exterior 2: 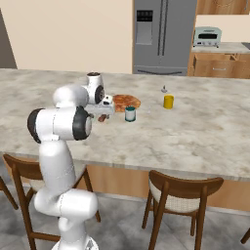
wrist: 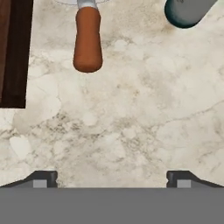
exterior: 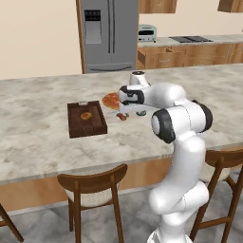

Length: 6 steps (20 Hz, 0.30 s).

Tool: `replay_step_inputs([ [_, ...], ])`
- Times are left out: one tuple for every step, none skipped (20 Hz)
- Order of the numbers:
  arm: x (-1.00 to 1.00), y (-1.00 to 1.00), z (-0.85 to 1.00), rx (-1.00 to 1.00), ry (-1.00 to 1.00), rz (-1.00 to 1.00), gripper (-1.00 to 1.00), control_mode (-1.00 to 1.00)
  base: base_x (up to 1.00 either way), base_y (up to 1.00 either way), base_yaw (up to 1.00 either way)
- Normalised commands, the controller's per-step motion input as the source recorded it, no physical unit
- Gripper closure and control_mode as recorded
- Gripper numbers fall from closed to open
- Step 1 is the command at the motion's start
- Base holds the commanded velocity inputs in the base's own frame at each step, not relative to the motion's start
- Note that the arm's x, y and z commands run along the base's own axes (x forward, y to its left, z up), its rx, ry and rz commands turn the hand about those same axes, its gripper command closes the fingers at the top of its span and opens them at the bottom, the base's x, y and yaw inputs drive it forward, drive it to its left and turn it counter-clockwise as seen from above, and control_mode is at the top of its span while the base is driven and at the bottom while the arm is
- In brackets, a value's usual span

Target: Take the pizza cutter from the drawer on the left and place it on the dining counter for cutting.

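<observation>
The pizza cutter (wrist: 87,39) lies flat on the dining counter (wrist: 131,113), its reddish-brown handle toward me and its wheel cut off by the top edge of the hand view. It also shows as a small reddish shape (exterior: 122,116) (exterior 2: 101,118) beside the pizza. My gripper (wrist: 112,179) (exterior: 129,112) (exterior 2: 104,111) hovers just above the stone top, open and holding nothing, with the cutter lying apart from the fingertips (wrist: 41,179). Far behind, the drawer (exterior: 159,58) (exterior 2: 215,66) stands pulled out.
A dark brown tray (exterior: 86,118) (wrist: 13,52) sits just left of the cutter. A round orange pizza (exterior: 111,100) (exterior 2: 126,101) lies behind it, with a teal can (exterior 2: 130,114) (wrist: 188,11) and a yellow cup (exterior 2: 168,101) to the right. Wooden stools (exterior: 95,185) front the counter.
</observation>
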Motion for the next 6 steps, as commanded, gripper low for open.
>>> replay_step_inputs([
  [-1.0,-0.31,0.5,0.09,-0.15,-0.19,-1.0,-1.0,0.0,0.0,0.0],
  [-1.0,-0.33,0.54,0.08,-0.1,-0.19,-1.0,-1.0,0.0,0.0,0.0],
  [-1.0,-0.35,0.59,0.11,-0.05,-0.18,-1.0,-1.0,0.0,0.0,0.0],
  [-1.0,-0.3,0.65,0.1,0.0,-0.17,-1.0,-1.0,0.0,0.0,0.0],
  [-1.0,-0.3,0.76,0.12,0.0,-0.16,-1.0,-1.0,0.0,0.0,0.0],
  [-1.0,-0.33,0.81,0.13,0.0,-0.14,-1.0,-1.0,0.0,0.0,0.0],
])
